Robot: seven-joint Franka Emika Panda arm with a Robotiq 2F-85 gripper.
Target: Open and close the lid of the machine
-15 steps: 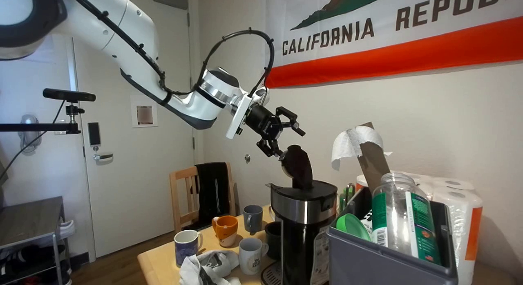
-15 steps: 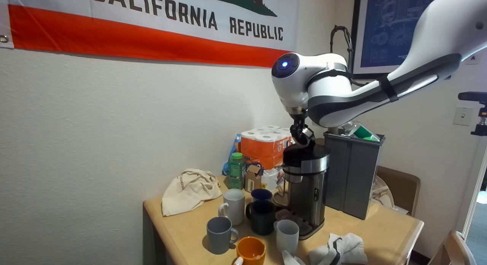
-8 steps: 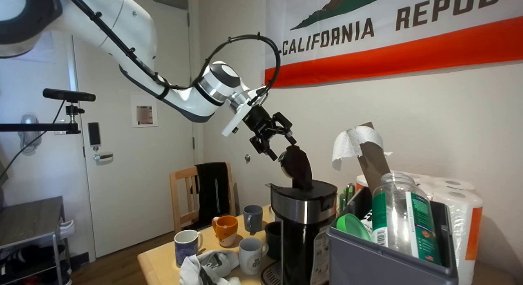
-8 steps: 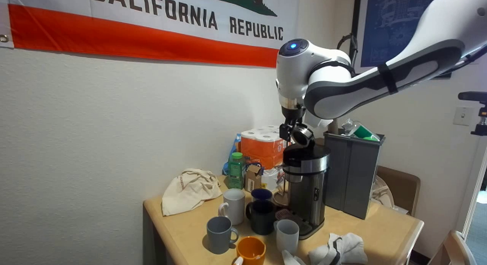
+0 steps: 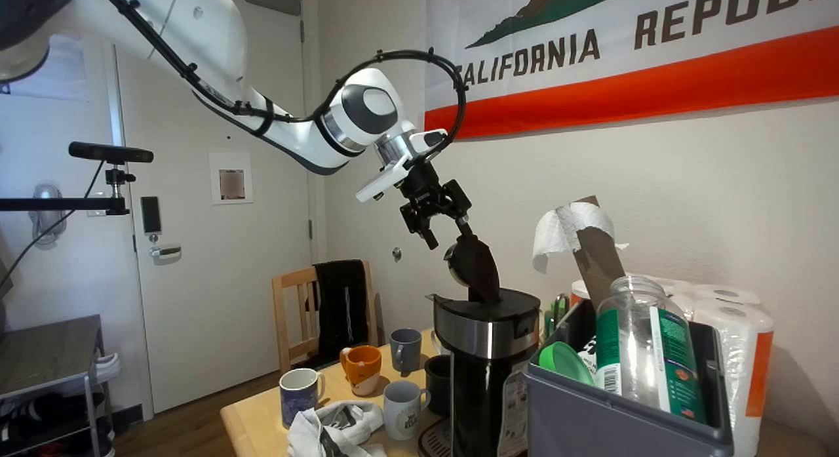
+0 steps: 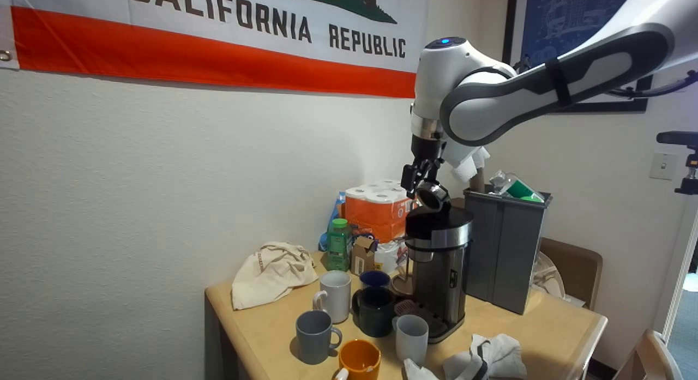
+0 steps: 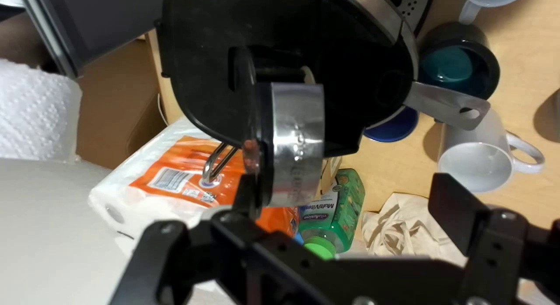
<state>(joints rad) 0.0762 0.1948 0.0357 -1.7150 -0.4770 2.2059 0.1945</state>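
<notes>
The machine, a tall black coffee maker with a silvery band, stands on the table; it also shows in an exterior view and the wrist view. Its lid stands raised, nearly upright, in both exterior views. In the wrist view the lid shows a silvery rim edge-on. My gripper is open, pointing down just above the lid's top edge. In the wrist view the gripper has its left finger at the lid's dark back side; I cannot tell whether they touch. The right finger is apart from the lid.
A grey bin holding a clear jar stands close beside the machine. Several mugs, including an orange mug and a black mug, stand before it. Toilet rolls and a green bottle are behind.
My gripper has tilted to point more steeply down and shifted from the lid's front side to over its top edge, one finger now at its back. The lid has tipped slightly toward closing.
</notes>
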